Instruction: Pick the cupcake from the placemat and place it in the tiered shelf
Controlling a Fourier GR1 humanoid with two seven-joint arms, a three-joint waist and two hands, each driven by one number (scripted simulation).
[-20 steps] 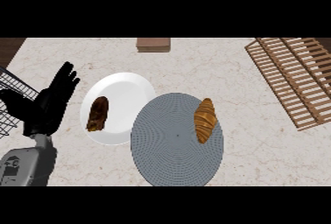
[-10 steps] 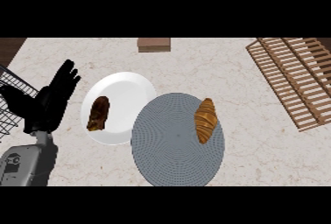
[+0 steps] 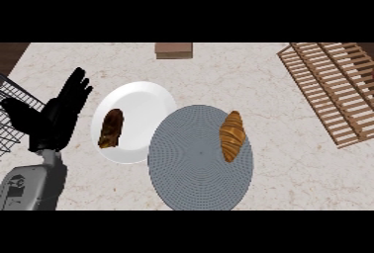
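Nothing moved since earlier frame. Left hand (image 3: pixel 58 116) open, fingers straight, resting at left edge. Croissant (image 3: pixel 231 136) on upper right of grey placemat (image 3: pixel 197 173), long axis near vertical, tips up and down.

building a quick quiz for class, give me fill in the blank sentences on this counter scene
1. The golden pastry lies on the grey round ____.
2. The dark brown pastry lies on the white ____.
3. The wooden slatted shelf stands at the view's upper ____.
4. The left robot hand, open, holds ____.
Missing: placemat; plate; right; nothing.
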